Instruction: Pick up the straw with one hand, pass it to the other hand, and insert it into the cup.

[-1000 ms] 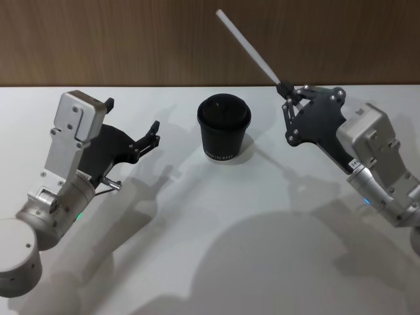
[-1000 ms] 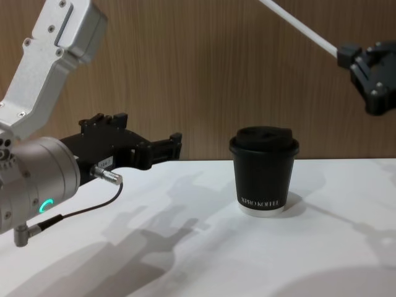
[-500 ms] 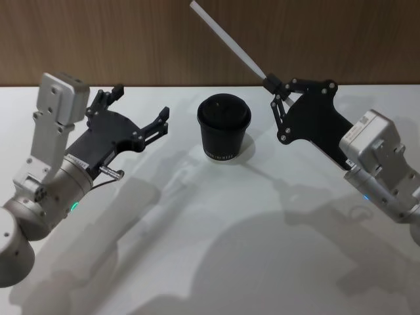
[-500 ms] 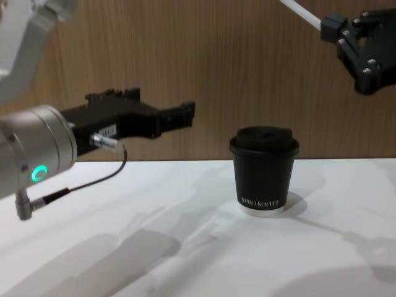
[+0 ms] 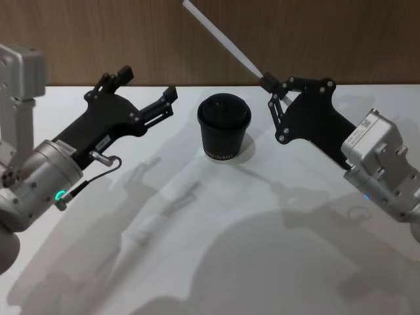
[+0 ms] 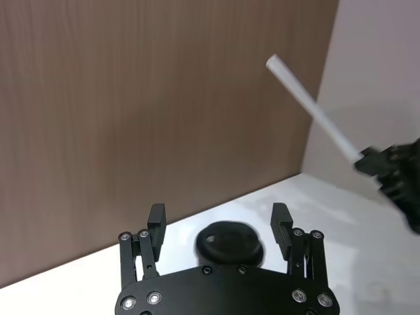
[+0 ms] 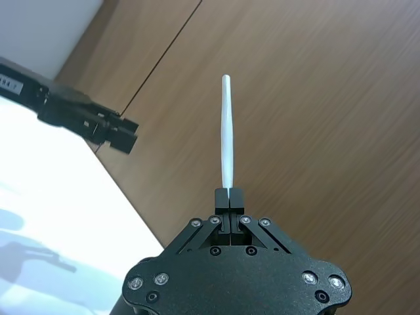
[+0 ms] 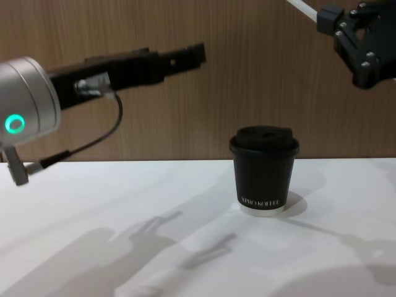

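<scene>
Cup (image 5: 224,128) on matte white table (image 5: 216,230) before brown wood-grain wall (image 5: 328,39).

We see a white table (image 5: 216,230) with one thing on it, a black lidded cup (image 5: 224,128) standing upright near its far edge.

A white matt table (image 5: 216,262) spreads across the foreground, its surface crossed by soft grey shadows (image 5: 157,223), and its far edge meets a wall of brown wood-grain panelling (image 5: 98,39) running the whole width behind it. In the left wrist view that panelling ends against a plain pale wall (image 6: 387,79), and in the right wrist view a thin dark seam (image 7: 157,63) cuts slantwise through the wood
</scene>
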Controlling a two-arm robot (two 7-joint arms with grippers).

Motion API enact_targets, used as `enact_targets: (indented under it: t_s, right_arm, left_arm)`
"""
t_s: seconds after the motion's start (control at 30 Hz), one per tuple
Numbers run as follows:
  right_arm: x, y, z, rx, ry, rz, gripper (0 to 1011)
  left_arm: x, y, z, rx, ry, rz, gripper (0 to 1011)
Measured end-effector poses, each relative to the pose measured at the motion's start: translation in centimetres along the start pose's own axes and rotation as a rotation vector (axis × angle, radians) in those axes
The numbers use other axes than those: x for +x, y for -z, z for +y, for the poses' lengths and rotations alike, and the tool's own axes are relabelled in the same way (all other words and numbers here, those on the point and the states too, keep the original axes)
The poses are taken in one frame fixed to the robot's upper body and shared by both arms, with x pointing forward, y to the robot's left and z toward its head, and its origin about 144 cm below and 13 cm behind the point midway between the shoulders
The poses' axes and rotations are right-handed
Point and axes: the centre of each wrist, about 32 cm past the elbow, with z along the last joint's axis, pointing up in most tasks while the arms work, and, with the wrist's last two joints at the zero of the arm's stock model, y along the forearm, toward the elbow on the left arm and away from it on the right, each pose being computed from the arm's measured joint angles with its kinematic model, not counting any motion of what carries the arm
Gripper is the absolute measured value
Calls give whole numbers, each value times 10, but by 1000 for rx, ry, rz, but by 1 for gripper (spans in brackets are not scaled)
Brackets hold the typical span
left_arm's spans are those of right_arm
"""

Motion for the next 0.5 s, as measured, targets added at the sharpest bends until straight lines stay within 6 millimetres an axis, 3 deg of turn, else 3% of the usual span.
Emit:
enact_targets:
  t_s: [0.5]
  right_arm:
    - [1,-1,1,11,-7,-4,9]
  left_arm:
    - [2,-20,5,-90,171,249,1003]
